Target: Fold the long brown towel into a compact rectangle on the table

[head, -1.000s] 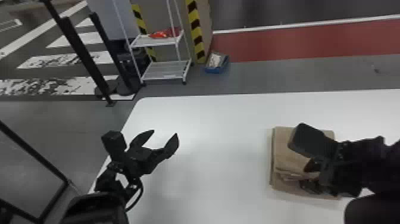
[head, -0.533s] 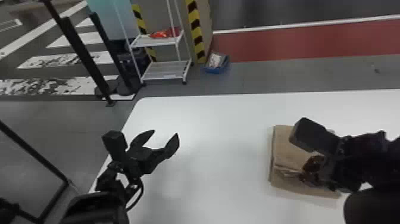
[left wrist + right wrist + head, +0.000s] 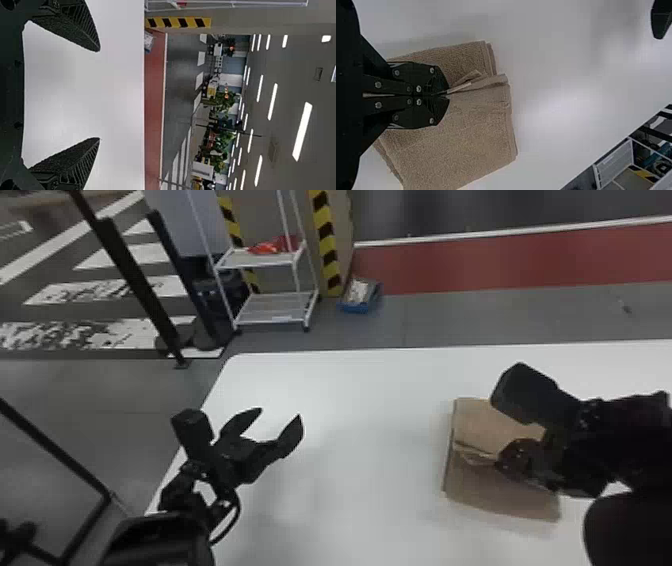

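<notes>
The brown towel (image 3: 500,500) lies on the white table (image 3: 360,400), folded into a layered, roughly square stack. It sits well in from the table's far edge and well apart from the far left corner. The right gripper (image 3: 504,461) reaches over it from the right side, and in the right wrist view its fingers are closed together on a small raised fold of the cloth — a gathered ridge runs from their tips to one side of the stack, where the layers' edges lie slightly uneven.

The left gripper (image 3: 280,413) is above the table near its left edge, its two fingers spread wide with nothing between them.

Past the table's far edge, a blue bin (image 3: 356,309) stands on the floor with something pale (image 3: 358,290) in it — what exactly, I cannot tell. Beside it, nearer the table's far left corner, a white wire cart (image 3: 272,319) has a red item (image 3: 272,246) on its upper shelf.
</notes>
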Robot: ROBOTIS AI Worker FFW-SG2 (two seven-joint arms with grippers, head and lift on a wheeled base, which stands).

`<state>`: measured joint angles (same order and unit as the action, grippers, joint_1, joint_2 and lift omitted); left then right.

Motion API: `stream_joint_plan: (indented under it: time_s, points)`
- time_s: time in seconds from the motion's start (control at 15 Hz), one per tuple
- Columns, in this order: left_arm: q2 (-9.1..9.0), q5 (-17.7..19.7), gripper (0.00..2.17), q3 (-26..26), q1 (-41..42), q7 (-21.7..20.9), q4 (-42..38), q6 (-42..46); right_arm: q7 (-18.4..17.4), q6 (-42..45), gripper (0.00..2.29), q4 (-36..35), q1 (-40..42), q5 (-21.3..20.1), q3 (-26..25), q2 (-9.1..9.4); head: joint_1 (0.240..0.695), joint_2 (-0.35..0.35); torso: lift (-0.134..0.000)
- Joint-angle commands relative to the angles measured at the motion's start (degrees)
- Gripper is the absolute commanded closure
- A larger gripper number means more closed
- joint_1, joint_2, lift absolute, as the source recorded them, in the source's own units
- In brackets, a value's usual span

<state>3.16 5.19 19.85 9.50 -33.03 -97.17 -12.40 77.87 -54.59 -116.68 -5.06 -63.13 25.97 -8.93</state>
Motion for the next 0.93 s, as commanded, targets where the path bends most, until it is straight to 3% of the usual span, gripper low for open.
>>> stream_joint_plan:
  time_s: [0.0,0.13,0.27,0.47,0.6,0.8,0.87]
  points:
    - [0.00,-0.09,0.07,-0.25,0.17,-1.78,-0.04,0.13,0.45,-0.92,1.30,-1.97,0.14,0.29,-0.04,-0.12,0.695,0.263,-0.124]
    - [0.00,-0.09,0.07,-0.25,0.25,-1.95,-0.04,0.13,0.45,-1.62,1.30,-3.82,1.54,0.20,0.05,-0.73,0.695,0.254,-0.124]
    - [0.09,-1.23,0.07,-0.42,0.25,-6.88,-0.04,0.13,0.45,-1.62,1.30,-4.87,2.60,-0.06,-0.13,-1.61,0.695,0.251,-0.124]
    - [0.09,-2.64,0.08,-3.32,0.78,-12.50,0.05,0.84,0.45,-1.62,1.30,-4.87,1.98,0.82,-2.68,-1.08,0.695,0.209,-0.124]
    - [0.00,-2.64,0.10,-5.35,2.63,-12.41,-0.04,4.88,0.45,-1.62,1.30,-4.69,1.46,1.26,-3.73,-0.65,0.695,0.173,-0.124]
    - [0.09,-1.94,0.29,-7.81,5.88,-13.73,-1.27,5.58,0.45,-6.72,1.30,-3.11,-1.01,1.61,-4.52,0.94,0.695,0.131,-0.124]
    - [0.09,-1.94,0.46,-8.95,7.37,-14.17,-1.62,7.87,0.45,-8.83,1.30,-2.76,-2.32,2.75,-4.52,1.11,0.695,0.119,-0.124]
